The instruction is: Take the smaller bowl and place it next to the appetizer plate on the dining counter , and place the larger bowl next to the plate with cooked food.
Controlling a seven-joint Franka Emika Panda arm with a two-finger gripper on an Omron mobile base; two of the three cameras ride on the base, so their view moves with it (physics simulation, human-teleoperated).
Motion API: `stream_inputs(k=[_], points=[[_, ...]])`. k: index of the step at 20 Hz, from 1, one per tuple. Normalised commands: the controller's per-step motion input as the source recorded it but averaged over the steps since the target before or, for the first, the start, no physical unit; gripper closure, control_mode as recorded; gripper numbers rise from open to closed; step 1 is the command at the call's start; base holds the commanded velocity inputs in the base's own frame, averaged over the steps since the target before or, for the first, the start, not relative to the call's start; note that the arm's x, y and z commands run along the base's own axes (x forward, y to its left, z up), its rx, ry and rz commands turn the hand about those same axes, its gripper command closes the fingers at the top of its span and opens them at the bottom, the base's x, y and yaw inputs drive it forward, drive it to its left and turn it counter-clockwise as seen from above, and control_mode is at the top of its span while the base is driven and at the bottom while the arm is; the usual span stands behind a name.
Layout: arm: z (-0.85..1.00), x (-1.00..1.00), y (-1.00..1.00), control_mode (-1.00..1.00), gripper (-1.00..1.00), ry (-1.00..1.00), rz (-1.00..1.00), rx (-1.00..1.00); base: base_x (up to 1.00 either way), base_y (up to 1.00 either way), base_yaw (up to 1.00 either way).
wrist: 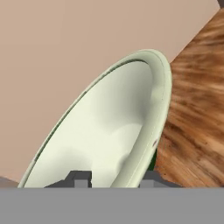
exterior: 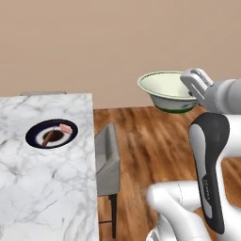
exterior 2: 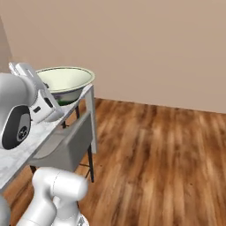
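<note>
The fingers [wrist: 114, 178] pinched the flared rim of the glossy cream larger bowl [exterior: 165, 89], aloft beside the veined marble counter [exterior: 42, 188].

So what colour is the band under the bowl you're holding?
Dark green, around the lower outside of the cream larger bowl; clearest in the left base view.

Between the fingers [wrist: 78, 178], the larger bowl [exterior: 167, 89] looks smooth, glazed ceramic. The dining surface [exterior: 42, 188] is polished veined marble; the floor [exterior 2: 159, 163] glossy wood.
</note>
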Motion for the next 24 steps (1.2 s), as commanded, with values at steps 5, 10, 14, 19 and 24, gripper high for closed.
stream_inputs(k=[5,10,14,19,24], points=[[0.00,0.00,0.00,1.00,1.00,0.00,0.00,0.00,0.47,-0.42,0.41],[0.00,0.00,0.00,1.00,1.00,0.00,0.00,0.00,0.32,-0.70,0.35],[0.00,0.00,0.00,1.00,1.00,0.00,0.00,0.00,0.38,-0.45,0.38],[0.00,0.00,0.00,1.00,1.00,0.00,0.00,0.00,0.53,-0.12,0.42],[0.00,0.00,0.00,1.00,1.00,0.00,0.00,0.00,0.49,-0.40,0.43]])
